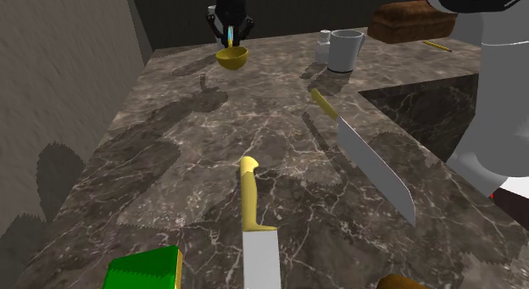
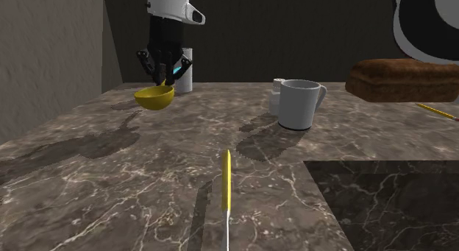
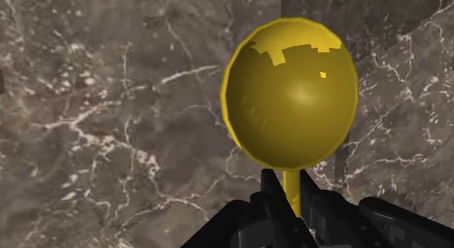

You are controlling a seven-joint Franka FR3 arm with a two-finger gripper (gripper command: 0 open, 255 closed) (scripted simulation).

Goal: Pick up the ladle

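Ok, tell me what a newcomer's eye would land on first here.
The yellow ladle stands out first, its thin handle clasped by the black hand at the far end of the dark marble counter. Next come two yellow-handled blades in the shoulder view's foreground, a long knife and a broad cleaver to its right, with a white mug beyond.

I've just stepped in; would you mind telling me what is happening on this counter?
The white arm's end effector is shut on the thin handle of a yellow ladle, near the far end of the marble counter. The ladle's bowl hangs below it and looks slightly clear of the surface, judging by its shadow off to the side. A white mug stands and two yellow-handled knives lie untouched elsewhere on the counter.
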